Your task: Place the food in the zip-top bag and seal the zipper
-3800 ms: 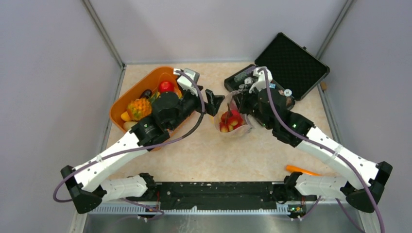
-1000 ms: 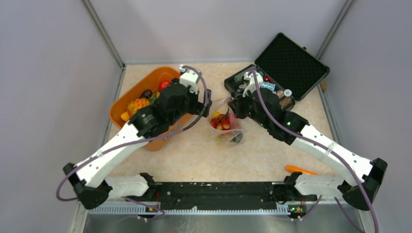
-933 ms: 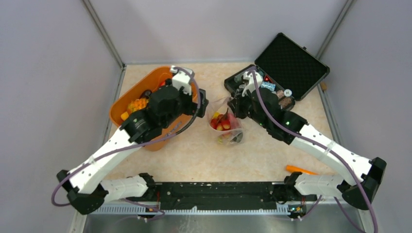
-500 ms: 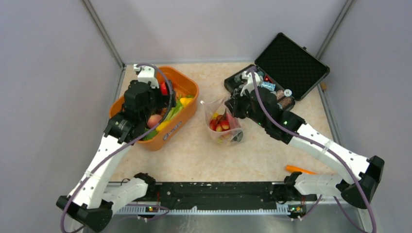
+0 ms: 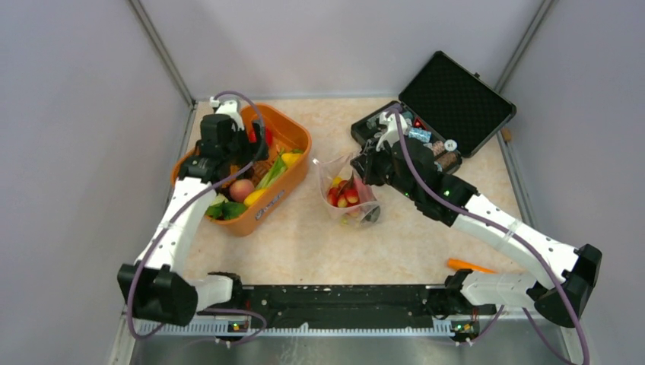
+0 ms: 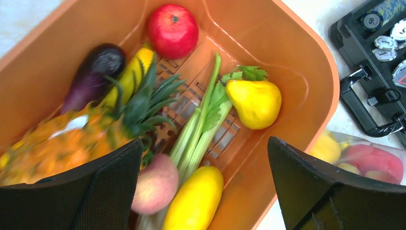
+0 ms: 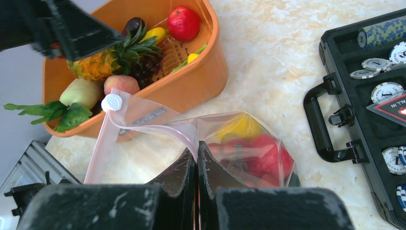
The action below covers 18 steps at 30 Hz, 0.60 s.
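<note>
Orange plastic basket [image 5: 306, 144], the landmark, holds toy food: a red apple [image 6: 172, 30], a purple aubergine [image 6: 93, 72], a pineapple [image 6: 72, 139], a yellow pear [image 6: 253, 103], a celery stalk [image 6: 201, 124] and a peach [image 6: 155, 182]. The left gripper [image 6: 205, 143] hangs directly above the basket's interior with its jaws spread wide and nothing between them. Just to the right of the basket, apart from its wall, the clear zip-top bag [image 5: 351, 199] stands on the tabletop [image 5: 304, 243] with its mouth open; red and yellow pieces [image 7: 253, 148] lie inside it. The right gripper [image 7: 197, 158], on the bag's side away from the basket, has its jaws pressed together on the bag's upper edge, where the pink zipper [image 7: 103, 143] meets them. The zipper's two strips part from a white slider [image 7: 113, 102] on the basket side. Farther right of the basket, beyond the bag, an open black case [image 5: 456, 99] shows chips in its tray.
</note>
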Tool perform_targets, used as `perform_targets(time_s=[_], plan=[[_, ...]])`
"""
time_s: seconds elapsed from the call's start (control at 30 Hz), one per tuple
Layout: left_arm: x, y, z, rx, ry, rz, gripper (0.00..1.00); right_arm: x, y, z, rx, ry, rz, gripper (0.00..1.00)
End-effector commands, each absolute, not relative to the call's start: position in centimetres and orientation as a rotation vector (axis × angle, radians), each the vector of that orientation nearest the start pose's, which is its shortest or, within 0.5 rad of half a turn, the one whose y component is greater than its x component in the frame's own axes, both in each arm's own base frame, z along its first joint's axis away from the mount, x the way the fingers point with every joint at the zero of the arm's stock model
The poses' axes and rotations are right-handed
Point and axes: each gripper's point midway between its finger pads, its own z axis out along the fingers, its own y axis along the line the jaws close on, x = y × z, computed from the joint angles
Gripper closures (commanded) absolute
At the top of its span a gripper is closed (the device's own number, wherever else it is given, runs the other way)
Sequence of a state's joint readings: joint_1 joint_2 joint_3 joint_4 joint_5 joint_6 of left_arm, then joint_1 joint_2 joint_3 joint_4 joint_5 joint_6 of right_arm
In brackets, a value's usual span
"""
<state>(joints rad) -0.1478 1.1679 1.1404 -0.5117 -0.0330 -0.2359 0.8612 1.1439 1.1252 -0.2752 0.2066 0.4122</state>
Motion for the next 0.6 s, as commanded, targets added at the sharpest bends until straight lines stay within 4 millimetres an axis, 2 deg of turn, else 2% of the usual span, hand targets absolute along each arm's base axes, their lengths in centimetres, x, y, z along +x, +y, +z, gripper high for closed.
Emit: perform_targets(time_s=[0.0, 0.17, 0.33, 0.4, 0.57], plan=[[39.9, -7.2, 25.9, -0.067, 2.036, -0.270, 0.01, 26.3, 28.2, 32.3, -0.272, 1.820, 0.752, 1.00], [45.3, -6.4, 23.3, -0.137, 2.061, -0.218, 0.01, 26.1, 28.3, 32.3, -0.277, 1.820, 0.764, 1.00], [49.1, -6.6, 22.1, -0.172, 2.083, -0.247, 0.03, 26.0, 28.1, 32.3, -0.278, 1.821, 0.765, 1.00], [50.1, -5.4, 21.4, -0.234, 2.083, -0.176, 0.03, 25.9, 28.1, 32.4, -0.278, 1.818, 0.769, 1.00], [52.1, -4.6, 18.9, -0.275, 2.109, -0.122, 0.05, 25.7, 27.7, 32.6, -0.273, 1.813, 0.765, 1.00]])
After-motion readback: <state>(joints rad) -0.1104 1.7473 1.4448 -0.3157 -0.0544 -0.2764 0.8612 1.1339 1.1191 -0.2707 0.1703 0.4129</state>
